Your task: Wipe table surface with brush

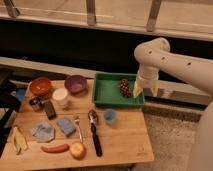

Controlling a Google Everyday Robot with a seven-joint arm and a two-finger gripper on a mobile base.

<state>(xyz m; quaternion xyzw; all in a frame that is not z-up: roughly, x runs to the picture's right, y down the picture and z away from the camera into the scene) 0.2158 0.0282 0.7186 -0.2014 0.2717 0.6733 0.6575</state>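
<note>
1. Brush (94, 132) lies flat on the counter (125, 139), near its middle, oval head toward the far side and black handle running to the near edge.
2. I see a silver fork (78, 128) just left of the brush and a small blue cup (109, 116) just right of its head.
3. My claw (145, 92) hangs over the right end of the green tray (107, 92), well apart from the brush, its two fingers spread and holding nothing.
4. In the tray, just left of the claw, sits a dark bumpy lump (124, 87); I can't tell what it is.
5. Left of the fork lie a blue sponge (66, 125) and a grey-blue cloth (43, 132).
6. Along the near edge lie an apple (77, 150) and a banana (19, 139).
7. At the far left stand an orange bowl (41, 86) and a purple bowl (75, 83).
</note>
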